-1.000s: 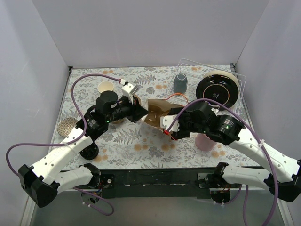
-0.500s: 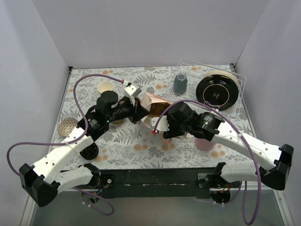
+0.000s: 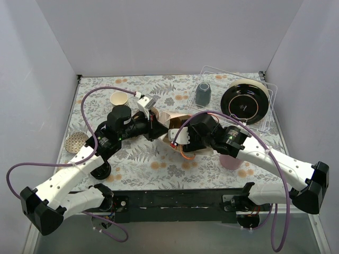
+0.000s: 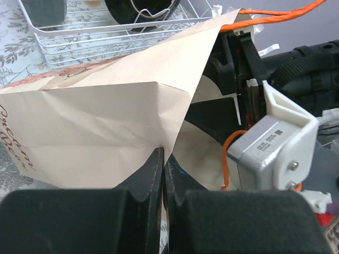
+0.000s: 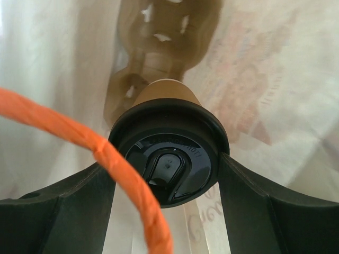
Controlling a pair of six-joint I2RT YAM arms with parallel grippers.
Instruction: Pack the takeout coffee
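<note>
Floral tablecloth [image 3: 153,161], paper bag [image 4: 100,127], red script [image 4: 16,140] illegible, takeout coffee [image 5: 168,159] inside

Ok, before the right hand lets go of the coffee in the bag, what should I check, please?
1. Left hand shut on the paper bag edge, mouth held open: ok.
2. Coffee cup gripped between the fingers of the right hand: ok.
3. Cup surrounded by bag walls: ok.
4. Black lid seated on the cup: ok.
5. Cup base resting on the bag bottom: cannot tell, hidden.
6. Orange cable clear of the lid: cannot tell; it crosses in front.
</note>
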